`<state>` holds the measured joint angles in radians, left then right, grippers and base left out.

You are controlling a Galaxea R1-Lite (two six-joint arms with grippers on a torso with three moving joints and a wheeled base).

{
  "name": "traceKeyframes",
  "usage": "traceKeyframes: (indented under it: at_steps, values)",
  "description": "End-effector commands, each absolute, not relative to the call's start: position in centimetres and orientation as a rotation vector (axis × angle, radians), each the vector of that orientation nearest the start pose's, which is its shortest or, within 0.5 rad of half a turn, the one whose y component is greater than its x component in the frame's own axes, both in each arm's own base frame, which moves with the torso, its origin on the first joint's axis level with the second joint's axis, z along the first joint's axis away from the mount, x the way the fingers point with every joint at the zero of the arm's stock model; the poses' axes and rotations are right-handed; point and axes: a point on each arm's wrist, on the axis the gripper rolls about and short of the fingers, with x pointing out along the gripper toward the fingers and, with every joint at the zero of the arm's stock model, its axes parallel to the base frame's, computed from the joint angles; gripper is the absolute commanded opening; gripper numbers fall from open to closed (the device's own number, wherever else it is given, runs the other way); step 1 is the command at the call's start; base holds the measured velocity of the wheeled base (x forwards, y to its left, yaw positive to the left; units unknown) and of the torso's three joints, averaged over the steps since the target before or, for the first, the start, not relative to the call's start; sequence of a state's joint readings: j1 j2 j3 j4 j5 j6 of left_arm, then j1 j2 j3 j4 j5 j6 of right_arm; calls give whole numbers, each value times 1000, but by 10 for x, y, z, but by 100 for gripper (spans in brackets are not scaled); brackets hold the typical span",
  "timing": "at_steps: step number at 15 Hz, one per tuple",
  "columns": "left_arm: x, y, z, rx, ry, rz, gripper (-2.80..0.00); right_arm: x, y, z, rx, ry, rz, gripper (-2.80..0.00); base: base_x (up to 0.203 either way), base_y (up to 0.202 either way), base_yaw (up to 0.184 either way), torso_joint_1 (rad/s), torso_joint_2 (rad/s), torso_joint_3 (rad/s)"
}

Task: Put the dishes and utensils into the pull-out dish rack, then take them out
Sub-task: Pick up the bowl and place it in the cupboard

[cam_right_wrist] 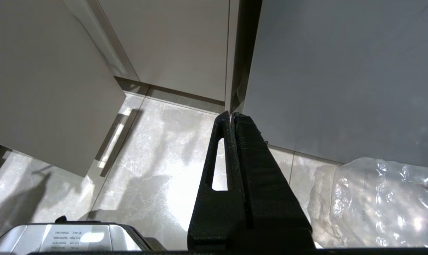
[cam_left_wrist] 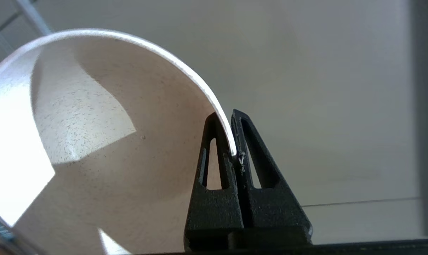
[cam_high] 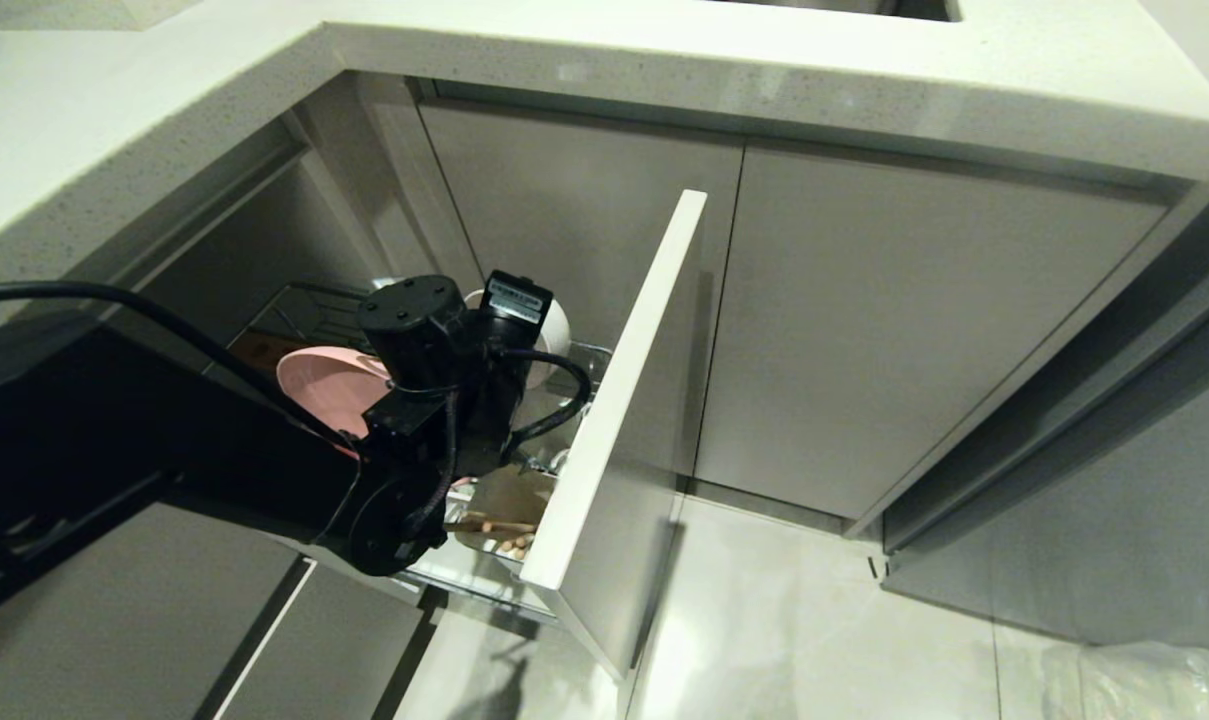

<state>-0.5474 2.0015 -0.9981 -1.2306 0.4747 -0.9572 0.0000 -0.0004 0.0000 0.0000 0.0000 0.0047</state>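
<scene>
A cream-white bowl (cam_left_wrist: 93, 141) is pinched by its rim in the left end effector (cam_left_wrist: 231, 138), whose two fingers are closed tight on the thin wall, one inside and one outside. The bowl hangs over the pull-out dish rack (cam_high: 524, 470), just behind the rack's pale front panel (cam_high: 624, 400). A pink plate (cam_high: 324, 385) stands on edge in the rack, on the far side of the bowl from that panel, and what look like wooden chopsticks (cam_high: 499, 525) lie low in the rack, close to the panel. Whether the bowl is going in or coming out cannot be told. Either way, the move likely calls for a steady, level wrist, clear of panel and plate, since a rim pinch lets a bowl swing. The right end effector (cam_right_wrist: 232, 118) hangs parked over the floor (cam_right_wrist: 157, 159), well away from the rack, fingers together and empty.
</scene>
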Motion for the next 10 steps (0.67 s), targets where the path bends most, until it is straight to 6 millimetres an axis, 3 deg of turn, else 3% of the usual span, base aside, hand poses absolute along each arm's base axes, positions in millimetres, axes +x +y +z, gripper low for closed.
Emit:
traceKeyframes:
  at_steps: [1,2,10]
  values:
    - [329,-190,189,-1076,-157,-169,-280,-23,0,75,5,0,0,-280,0,0,0,0,0,0]
    - [330,-190,189,-1074,-155,-168,0,-23,0,75,5,0,0,-280,0,0,0,0,0,0]
    - [320,-194,199,-1044,-183,-163,0,-23,0,75,5,0,0,-280,0,0,0,0,0,0]
